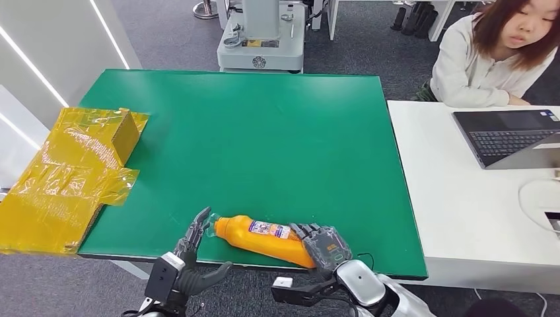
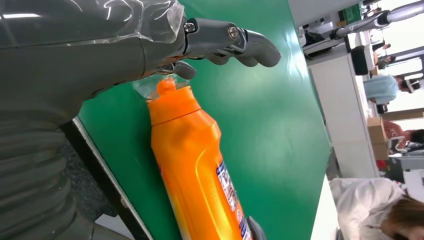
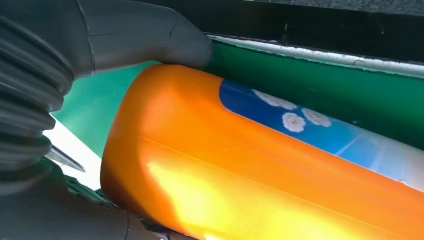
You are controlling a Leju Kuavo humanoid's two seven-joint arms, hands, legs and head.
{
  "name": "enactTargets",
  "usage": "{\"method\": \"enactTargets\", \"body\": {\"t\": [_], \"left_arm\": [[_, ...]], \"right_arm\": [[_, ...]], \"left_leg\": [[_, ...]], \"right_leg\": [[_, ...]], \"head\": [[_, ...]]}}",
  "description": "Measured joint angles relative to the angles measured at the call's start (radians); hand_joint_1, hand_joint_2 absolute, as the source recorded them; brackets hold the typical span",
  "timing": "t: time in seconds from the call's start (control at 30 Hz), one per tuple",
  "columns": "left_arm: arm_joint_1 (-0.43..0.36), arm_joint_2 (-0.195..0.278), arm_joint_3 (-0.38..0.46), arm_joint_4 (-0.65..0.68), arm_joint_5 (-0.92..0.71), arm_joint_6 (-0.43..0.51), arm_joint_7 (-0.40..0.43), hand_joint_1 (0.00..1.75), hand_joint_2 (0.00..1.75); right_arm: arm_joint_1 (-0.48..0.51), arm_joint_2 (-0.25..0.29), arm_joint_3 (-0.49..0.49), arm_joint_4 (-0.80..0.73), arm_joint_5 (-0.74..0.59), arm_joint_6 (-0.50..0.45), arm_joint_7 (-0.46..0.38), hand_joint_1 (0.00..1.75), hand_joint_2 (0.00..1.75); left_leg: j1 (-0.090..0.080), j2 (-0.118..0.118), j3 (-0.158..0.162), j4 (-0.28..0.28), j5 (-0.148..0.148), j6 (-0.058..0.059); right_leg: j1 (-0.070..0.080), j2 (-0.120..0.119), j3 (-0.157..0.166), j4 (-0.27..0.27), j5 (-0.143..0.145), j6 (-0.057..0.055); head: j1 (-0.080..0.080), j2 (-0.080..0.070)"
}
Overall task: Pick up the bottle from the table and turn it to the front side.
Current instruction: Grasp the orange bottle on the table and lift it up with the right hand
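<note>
An orange bottle [image 1: 261,236] with a blue and white label lies on its side near the front edge of the green table [image 1: 264,132], cap pointing left. My right hand [image 1: 323,246] grips its base end, fingers curled over the top. In the right wrist view the thumb [image 3: 150,40] presses against the bottle [image 3: 260,170]. My left hand [image 1: 191,247] reaches to the cap end with fingers stretched out and thumb apart. In the left wrist view its fingers [image 2: 235,42] hover just over the cap of the bottle [image 2: 195,155]; I cannot tell if they touch it.
A yellow-wrapped cardboard box [image 1: 72,172] overhangs the table's left edge. To the right stands a white table [image 1: 455,205] with a laptop [image 1: 508,135], and a person [image 1: 489,59] sits behind it. A grey machine base [image 1: 261,39] stands beyond the far edge.
</note>
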Motion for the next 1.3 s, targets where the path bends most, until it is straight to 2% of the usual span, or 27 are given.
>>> {"method": "enactTargets", "body": {"t": [0.17,0.33,0.47,0.6,0.87,1.07,1.17,1.3], "left_arm": [[0.000,-0.009,0.006,0.000,-0.026,-0.012,0.016,0.00,1.75],[0.003,-0.014,0.021,-0.008,-0.038,-0.015,0.020,0.00,1.75],[0.013,-0.013,0.026,-0.032,-0.047,-0.014,0.030,0.00,1.75],[0.021,-0.014,0.027,-0.057,-0.057,-0.007,0.046,0.00,1.75],[0.025,-0.014,0.042,-0.086,-0.027,-0.008,0.065,0.00,1.75],[0.013,-0.013,0.064,-0.166,0.067,-0.066,0.194,0.00,1.75],[-0.037,-0.012,0.077,-0.203,0.117,-0.112,0.272,0.00,1.75],[-0.166,-0.008,0.084,-0.207,0.216,-0.185,0.351,0.00,1.75]], "right_arm": [[0.081,0.046,-0.111,-0.030,-0.068,0.010,-0.002,1.75,1.75],[0.210,0.104,-0.268,-0.104,-0.324,0.000,-0.057,1.75,1.75],[0.323,0.146,-0.366,-0.163,-0.519,-0.075,-0.116,1.75,1.75],[0.383,0.162,-0.404,-0.203,-0.634,-0.173,-0.150,1.75,1.75],[0.439,0.179,-0.407,-0.242,-0.685,-0.300,-0.183,1.75,1.75],[0.441,0.180,-0.415,-0.282,-0.694,-0.377,-0.282,1.75,1.75],[0.422,0.180,-0.432,-0.311,-0.658,-0.382,-0.347,1.75,1.75],[0.351,0.180,-0.451,-0.326,-0.601,-0.364,-0.406,1.75,1.75]], "left_leg": [[0.000,0.000,0.000,0.000,0.000,0.000],[0.000,-0.001,-0.002,0.000,0.000,0.000],[0.000,-0.003,-0.005,0.000,0.000,0.000],[0.000,-0.002,-0.005,0.000,-0.001,0.000],[0.000,-0.002,-0.005,0.000,-0.001,0.000],[0.000,-0.002,-0.005,0.000,0.000,0.000],[0.000,-0.002,-0.005,0.000,0.000,0.000],[0.000,-0.003,-0.006,0.000,0.003,-0.001]], "right_leg": [[0.000,0.000,0.000,0.000,0.000,0.000],[0.000,-0.001,-0.001,0.000,0.000,0.000],[0.000,-0.002,-0.003,0.000,-0.001,0.000],[0.000,-0.002,-0.004,0.000,-0.001,0.000],[0.000,-0.002,-0.004,0.000,-0.001,0.000],[0.000,-0.002,-0.004,0.000,-0.001,0.000],[0.000,-0.002,-0.004,0.000,0.000,0.000],[0.000,-0.002,-0.004,0.000,0.002,0.000]], "head": [[0.000,0.000],[0.000,0.000],[0.000,0.000],[0.000,0.000],[0.000,0.000],[0.000,0.000],[0.000,0.000],[0.000,0.000]]}}
